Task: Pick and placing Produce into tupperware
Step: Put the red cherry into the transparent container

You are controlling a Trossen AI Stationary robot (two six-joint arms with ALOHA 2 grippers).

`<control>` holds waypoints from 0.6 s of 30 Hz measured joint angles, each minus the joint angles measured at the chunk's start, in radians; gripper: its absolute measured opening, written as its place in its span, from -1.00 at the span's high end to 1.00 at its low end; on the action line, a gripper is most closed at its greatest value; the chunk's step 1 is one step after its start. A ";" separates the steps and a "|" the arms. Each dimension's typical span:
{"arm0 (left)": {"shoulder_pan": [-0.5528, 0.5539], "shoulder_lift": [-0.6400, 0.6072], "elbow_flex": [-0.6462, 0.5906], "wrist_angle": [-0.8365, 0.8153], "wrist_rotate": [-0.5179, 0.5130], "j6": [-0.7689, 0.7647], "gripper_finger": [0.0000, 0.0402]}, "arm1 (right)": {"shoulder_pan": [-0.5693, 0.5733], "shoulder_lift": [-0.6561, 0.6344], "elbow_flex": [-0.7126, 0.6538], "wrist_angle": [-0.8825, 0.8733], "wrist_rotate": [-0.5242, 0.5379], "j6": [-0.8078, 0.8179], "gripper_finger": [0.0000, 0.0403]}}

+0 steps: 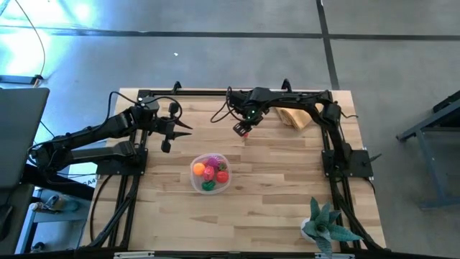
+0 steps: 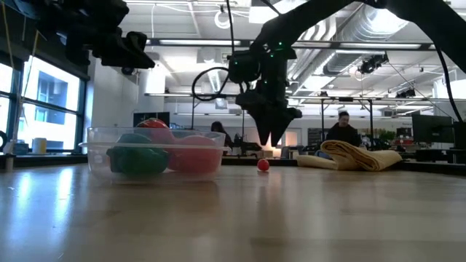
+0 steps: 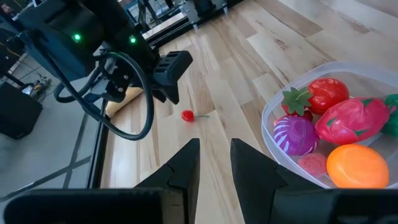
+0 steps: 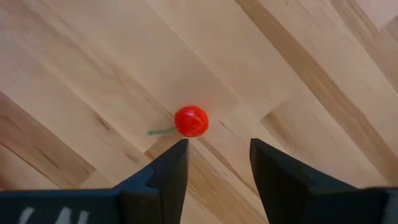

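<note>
**Fig.: R gripper poised over the last loose cherry; tub part-filled**

High view: right gripper sat just above centre of frame, hanging over a small red cherry on the bare wooden table. In the right wrist view the cherry, w/ thin green stem, lay just beyond the fingertips, offset toward one finger rather than centred in the gap. Jaws stood parted and empty, nothing grasped. Low view showed the gripper pointing straight down, tips above the cherry w/ clear air between. Judged: a vertical approach, set so the fingers can straddle a small round item prone to rolling; a slight sideways correction looks needed before closing.

Left gripper waited at left-centre of the high view, near the tub but apart from it, holding nothing; fingers narrowly parted per left wrist view. Prob. parked there to keep clear of R arm's path to the tub.

Container: round clear tupperware, centre of the high view, below and left of the cherry. Contents per left wrist view: tomato, strawberry-like pink-red fruit, purple onion-like piece, orange ball, pale pink piece; a green item showed in the high view. Pile sat at or above rim ht.

Also on table: folded tan cloth, upper right; teal spiky plant, lower right. Judged: only the cherry remained outside the tub.
</note>
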 joint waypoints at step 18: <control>0.000 0.000 0.000 0.000 0.000 0.000 0.61 | 0.062 0.019 -0.013 0.070 0.101 0.054 0.01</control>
